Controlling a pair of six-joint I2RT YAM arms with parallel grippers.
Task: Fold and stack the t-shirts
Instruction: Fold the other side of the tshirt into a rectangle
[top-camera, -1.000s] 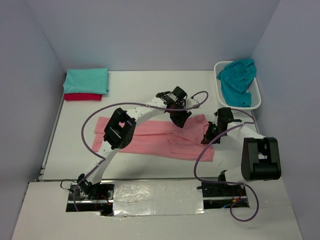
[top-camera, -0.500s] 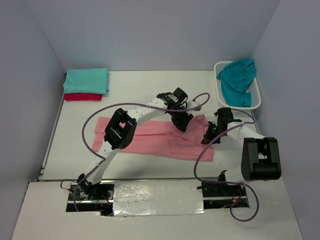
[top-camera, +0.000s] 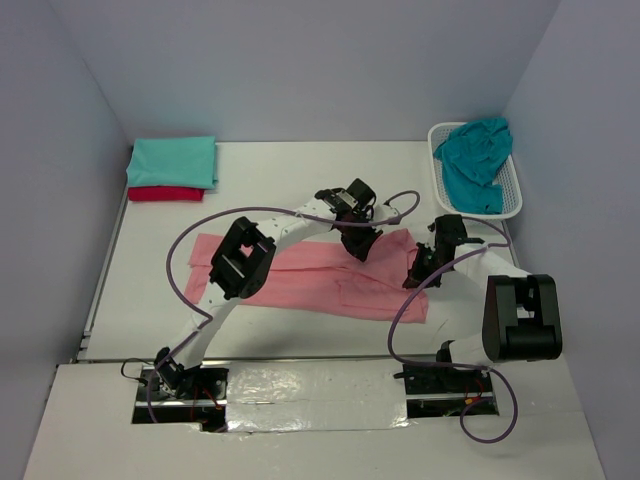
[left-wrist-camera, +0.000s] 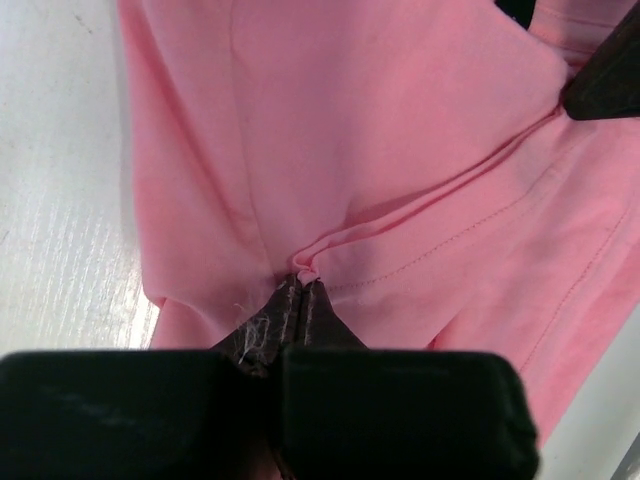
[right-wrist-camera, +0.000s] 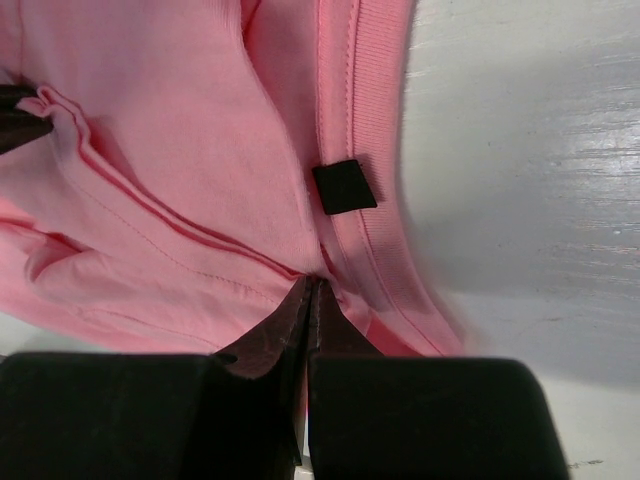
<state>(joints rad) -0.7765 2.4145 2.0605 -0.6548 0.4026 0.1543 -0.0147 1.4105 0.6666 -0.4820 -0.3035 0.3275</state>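
A salmon pink t-shirt (top-camera: 310, 280) lies partly folded in a long strip across the middle of the table. My left gripper (top-camera: 358, 248) is shut on a pinched ridge of the pink cloth (left-wrist-camera: 306, 268) near its far edge. My right gripper (top-camera: 414, 275) is shut on the pink shirt (right-wrist-camera: 150, 150) beside its ribbed collar (right-wrist-camera: 375, 120), where a small black tag (right-wrist-camera: 344, 186) shows. A mint-teal shirt (top-camera: 172, 160) lies folded on top of a crimson red shirt (top-camera: 165, 194) at the far left. A darker teal-blue shirt (top-camera: 473, 160) sits crumpled in the basket.
The white lattice basket (top-camera: 515, 200) stands at the far right corner against the wall. Purple cables (top-camera: 180, 260) loop over the table from both arms. Grey walls close in the table on three sides.
My left gripper came down a little onto the pink shirt and closed on a fold of it. The right gripper and the other shirts have stayed put.
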